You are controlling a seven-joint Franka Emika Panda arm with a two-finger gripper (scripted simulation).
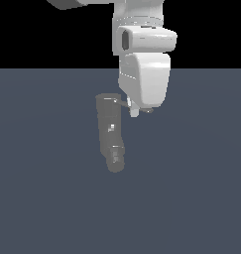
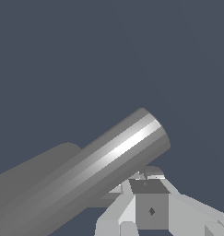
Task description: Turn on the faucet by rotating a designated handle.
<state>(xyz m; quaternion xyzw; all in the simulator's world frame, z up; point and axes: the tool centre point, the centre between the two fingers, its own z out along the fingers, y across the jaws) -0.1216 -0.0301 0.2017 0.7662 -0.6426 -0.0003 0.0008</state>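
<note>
I read the faucet (image 1: pixel 110 134) as standing on the counter (image 1: pixel 42 198), with its knobby end nearest the camera. The handle (image 1: pixel 123 103) projects from the faucet's top toward the exterior view's right. The tool (image 1: pixel 134 112) sits at the handle's outer end, beside the faucet. I cannot tell its jaw state; the wrist view shows only the rod (image 2: pixel 85 173) above both fingers (image 2: pixel 150 209). Risk: a push too near the tip could slide off and leave the handle unturned.

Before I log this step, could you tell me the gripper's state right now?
Gripper: beside the handle at the faucet top; open or shut cannot be told.
</note>
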